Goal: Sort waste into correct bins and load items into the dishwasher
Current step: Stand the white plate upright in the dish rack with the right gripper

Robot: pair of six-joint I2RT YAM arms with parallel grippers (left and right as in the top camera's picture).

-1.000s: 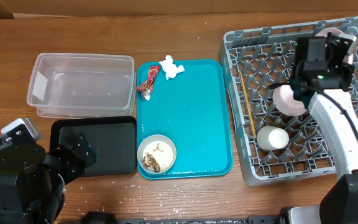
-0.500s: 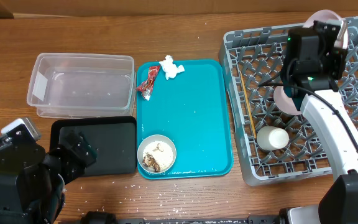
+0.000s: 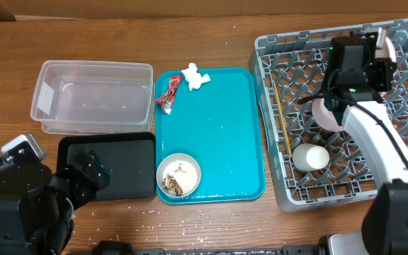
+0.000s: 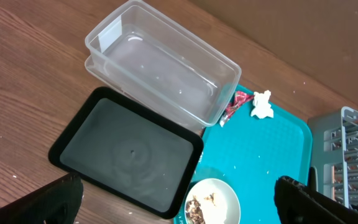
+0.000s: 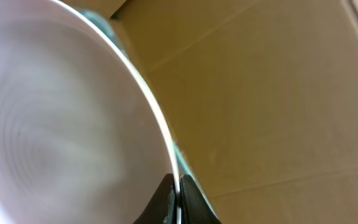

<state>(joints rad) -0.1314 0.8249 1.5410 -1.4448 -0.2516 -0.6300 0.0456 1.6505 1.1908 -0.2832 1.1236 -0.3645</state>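
Note:
My right gripper is shut on the rim of the round light pink plate, holding it on edge over the far side of the grey dish rack. In the right wrist view the fingertips pinch the plate's thin rim. A pinkish bowl, a pale white bowl and the chopsticks sit in the rack. The tissue, the red wrapper and a white bowl of food scraps lie on the teal tray. My left gripper is open, above the black tray.
The clear tub stands left of the teal tray, with the black tray in front of it. The left wrist view shows the tub, the tissue, the wrapper and the scraps bowl.
My right gripper has moved toward the far side of the rack with the plate and turned it a little. The left arm has not moved.

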